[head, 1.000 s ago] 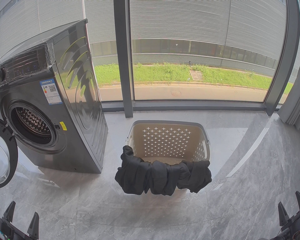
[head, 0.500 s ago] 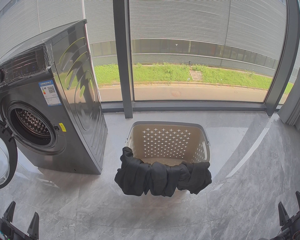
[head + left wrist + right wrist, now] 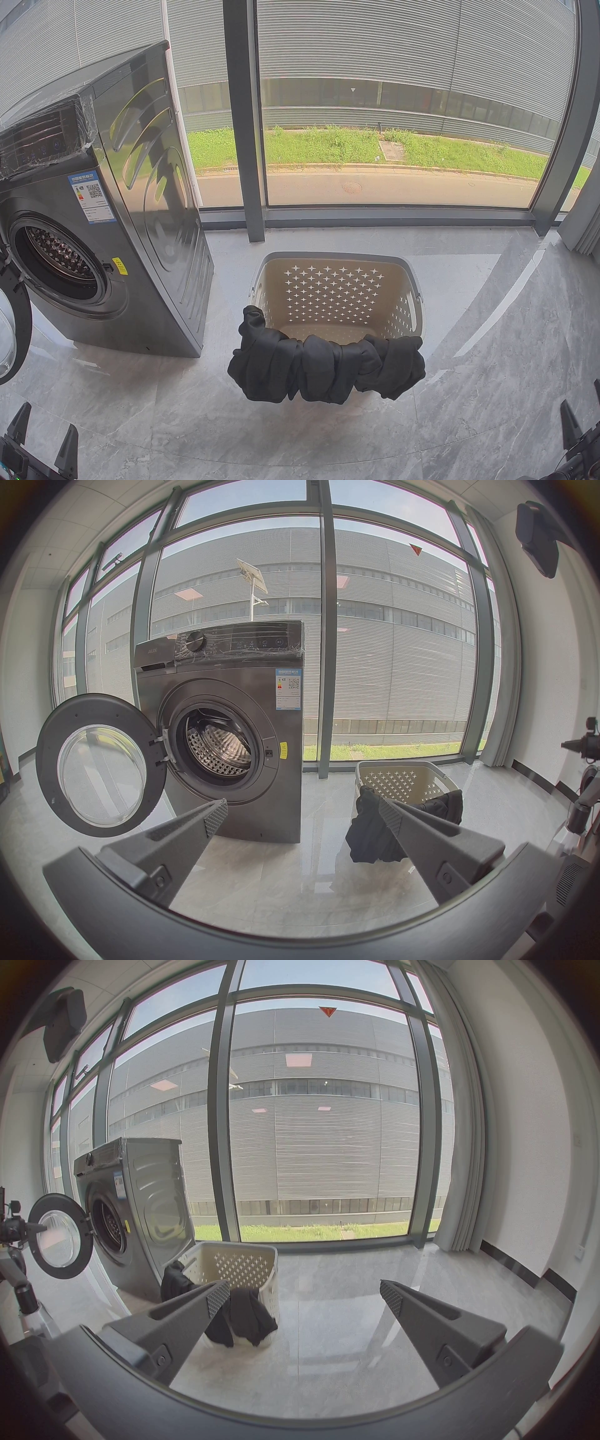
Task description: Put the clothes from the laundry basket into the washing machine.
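A beige laundry basket (image 3: pixel 337 294) stands on the floor ahead, with dark clothes (image 3: pixel 325 369) draped over its near rim. To its left is the grey washing machine (image 3: pixel 144 206), its drum (image 3: pixel 59 259) exposed and its round door (image 3: pixel 12 331) swung open. My left gripper (image 3: pixel 42 434) is low at the near left, open and holding nothing. My right gripper (image 3: pixel 582 400) is low at the near right, also open. The left wrist view looks past the left gripper (image 3: pixel 301 808) at the drum (image 3: pixel 215 745) and the clothes (image 3: pixel 369 836). Beyond the right gripper (image 3: pixel 303 1290) sits the basket (image 3: pixel 240 1266).
A glass window wall with a dark pillar (image 3: pixel 247 125) rises just behind the basket. A curtain (image 3: pixel 584 219) hangs at the far right. Grey marble floor (image 3: pixel 312 437) lies between my grippers and the basket.
The whole head picture has shifted: basket and washer sit a little lower and the washer farther left, so the camera moved. Both grippers keep their places in the picture.
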Robot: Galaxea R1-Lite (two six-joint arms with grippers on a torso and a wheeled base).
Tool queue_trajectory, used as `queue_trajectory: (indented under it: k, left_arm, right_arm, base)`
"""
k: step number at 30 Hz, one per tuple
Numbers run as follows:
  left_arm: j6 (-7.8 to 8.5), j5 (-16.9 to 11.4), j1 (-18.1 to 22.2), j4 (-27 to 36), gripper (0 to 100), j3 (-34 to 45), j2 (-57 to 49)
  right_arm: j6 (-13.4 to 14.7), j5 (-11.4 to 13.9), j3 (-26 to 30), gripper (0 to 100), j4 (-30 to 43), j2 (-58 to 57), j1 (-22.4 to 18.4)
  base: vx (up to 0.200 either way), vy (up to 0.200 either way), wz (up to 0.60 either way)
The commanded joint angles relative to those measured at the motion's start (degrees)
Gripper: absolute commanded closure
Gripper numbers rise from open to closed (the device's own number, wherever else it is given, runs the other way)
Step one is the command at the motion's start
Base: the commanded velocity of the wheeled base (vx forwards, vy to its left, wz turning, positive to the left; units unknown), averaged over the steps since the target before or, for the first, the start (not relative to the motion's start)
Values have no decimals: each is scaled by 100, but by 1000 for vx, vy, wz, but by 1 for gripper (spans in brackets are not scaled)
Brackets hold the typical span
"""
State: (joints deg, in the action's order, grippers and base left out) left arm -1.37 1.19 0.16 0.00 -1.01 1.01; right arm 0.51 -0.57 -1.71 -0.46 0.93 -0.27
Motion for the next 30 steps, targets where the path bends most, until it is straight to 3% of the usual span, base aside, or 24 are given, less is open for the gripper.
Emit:
queue_trajectory:
  k: [1,5,6,7,8,9,10,11,14,16,22,30]
  left_arm:
    - [13,4,2,0,0,92,-101]
    - [5,4,2,0,0,92,-101]
    - [5,4,2,0,0,92,-101]
    - [13,4,2,0,0,92,-101]
    - [22,4,2,0,0,92,-101]
    - [22,4,2,0,0,92,-101]
    - [22,4,2,0,0,92,-101]
    - [22,-5,2,0,0,92,-101]
    - [22,-5,2,0,0,92,-101]
    - [22,-5,2,0,0,84,-101]
    - [13,-14,2,0,0,92,-101]
    - [13,-14,2,-9,0,92,-101]
  right_arm:
    - [2,13,-1130,0,11,83,18]
    - [-130,382,-1394,0,310,672,9]
    - [-183,1015,-1438,0,407,1208,9]
    - [-174,1288,-1447,0,398,1489,9]
    - [-139,1806,-1464,0,319,2193,0]
    - [-139,1806,-1464,0,319,2193,0]
    - [-148,2088,-1517,0,222,2860,-8]
    - [-174,2202,-1561,0,55,3318,18]
    - [-315,2351,-1587,0,-490,4293,255]
    - [-438,2299,-1587,0,-956,4926,563]
    - [-403,1956,-1587,0,-1922,6042,1108]
    - [-227,1973,-1710,0,-2538,7062,1591]
  base:
    - [0,0,0]
    - [0,0,0]
    - [0,0,0]
    - [0,0,0]
    - [0,0,0]
    - [0,0,0]
    - [0,0,0]
    - [0,0,0]
    - [0,0,0]
    - [0,0,0]
    - [0,0,0]
    - [0,0,0]
